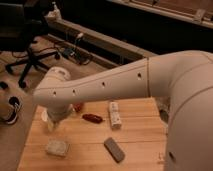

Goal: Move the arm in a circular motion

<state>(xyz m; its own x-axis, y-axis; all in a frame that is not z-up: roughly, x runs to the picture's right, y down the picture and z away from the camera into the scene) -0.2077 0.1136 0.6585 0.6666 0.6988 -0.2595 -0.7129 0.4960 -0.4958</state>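
Cream-white arm (115, 85): thick smooth tubes, small dark screw holes (4 along one segment), rounded elbow; pincer hidden.

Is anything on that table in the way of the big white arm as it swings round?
Possibly. The arm reaches left over the wooden table, its gripper hanging low at the left side. Near it lie a red object, a white bar, a pale block and a dark bar.
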